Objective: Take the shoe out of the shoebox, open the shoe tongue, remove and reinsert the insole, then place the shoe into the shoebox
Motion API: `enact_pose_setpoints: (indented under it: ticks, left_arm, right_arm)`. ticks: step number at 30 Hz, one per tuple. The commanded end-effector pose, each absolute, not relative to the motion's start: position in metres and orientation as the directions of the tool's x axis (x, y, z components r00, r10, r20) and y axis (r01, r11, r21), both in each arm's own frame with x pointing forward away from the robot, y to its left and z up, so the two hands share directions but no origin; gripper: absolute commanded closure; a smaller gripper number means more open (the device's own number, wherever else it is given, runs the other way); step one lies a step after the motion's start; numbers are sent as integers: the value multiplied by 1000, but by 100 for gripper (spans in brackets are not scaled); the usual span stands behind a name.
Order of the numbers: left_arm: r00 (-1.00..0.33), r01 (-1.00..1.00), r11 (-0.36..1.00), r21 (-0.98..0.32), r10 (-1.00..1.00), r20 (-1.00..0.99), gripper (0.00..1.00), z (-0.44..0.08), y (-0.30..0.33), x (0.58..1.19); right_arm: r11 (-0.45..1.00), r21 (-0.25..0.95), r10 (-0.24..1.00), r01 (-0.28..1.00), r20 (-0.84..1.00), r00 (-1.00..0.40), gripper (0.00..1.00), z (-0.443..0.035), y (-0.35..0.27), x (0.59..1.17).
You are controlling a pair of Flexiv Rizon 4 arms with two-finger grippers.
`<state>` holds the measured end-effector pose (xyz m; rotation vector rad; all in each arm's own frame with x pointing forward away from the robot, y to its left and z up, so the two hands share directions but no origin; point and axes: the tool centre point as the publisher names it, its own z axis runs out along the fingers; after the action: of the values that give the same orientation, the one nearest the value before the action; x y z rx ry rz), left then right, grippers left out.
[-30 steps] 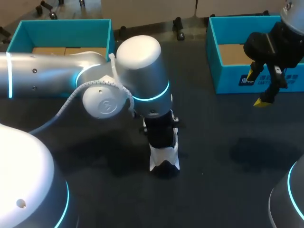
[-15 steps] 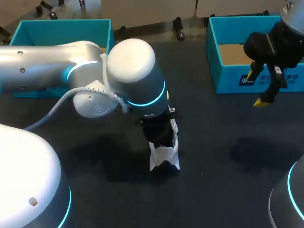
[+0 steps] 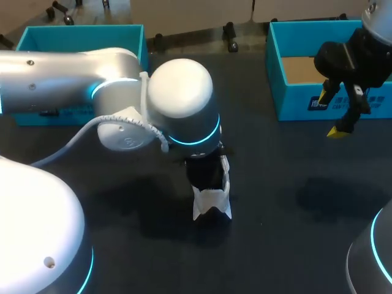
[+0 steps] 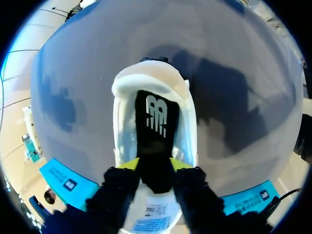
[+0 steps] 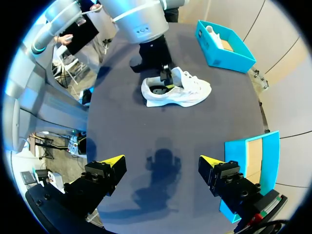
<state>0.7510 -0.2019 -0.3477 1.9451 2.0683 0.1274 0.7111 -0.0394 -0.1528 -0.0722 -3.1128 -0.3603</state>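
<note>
A white sneaker (image 3: 212,205) is noted standing on its sole on the dark table (image 3: 275,202), outside both boxes. In the head view most of it is covered by the left arm (image 3: 73,79), whose wrist stands directly over it. Only one white end is left showing there, and which end cannot be told. From the left wrist, the left gripper (image 4: 154,165) is seen lowered into the sneaker's opening. Its two yellow tips are pressed against either side of a black insole (image 4: 155,117), which is thus clamped between them. The logo-marked part of the insole is seen ahead of the fingers, toward the sneaker's rounded heel. The part nearer the wrist is lost behind the black finger bodies. How far the insole is raised off the sneaker's bed cannot be judged. A printed label (image 4: 146,224) on white material is glimpsed under the gripper, partly cut off. The right gripper (image 5: 160,162) is held high and well apart from the sneaker, on its right side, fingers spread wide with nothing between them. A teal shoebox (image 3: 288,98) is set well to the right of the sneaker and beyond it. A bare cardboard floor is shown inside, and one end is hidden by the right gripper. A second teal shoebox (image 3: 79,33) lies beyond the sneaker to the left, largely masked by the left arm. In the right wrist view something white is seen inside one of the boxes, too small to be identified.
</note>
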Motion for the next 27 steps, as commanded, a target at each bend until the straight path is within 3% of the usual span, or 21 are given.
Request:
enact_pose_setpoints:
  ticks: [1, 3, 6, 27]
  left_arm:
    - [-41, 955, 79, 285, 990, -135, 18, -348, -206, 751]
    - [-39, 953, 76, 293, 991, -130, 8, -349, -205, 751]
    - [-35, 953, 72, 295, 991, -128, 0, -347, -204, 749]
    - [-28, 947, 72, 313, 989, -143, 0, -324, -199, 752]
  right_arm:
    - [973, 224, 46, 48, 15, -999, 0, -153, -38, 713]
    - [973, 224, 46, 48, 15, -999, 0, -153, -38, 713]
    - [973, 224, 46, 48, 15, -999, 0, -153, -38, 713]
    - [973, 224, 46, 48, 15, -999, 0, -153, -38, 713]
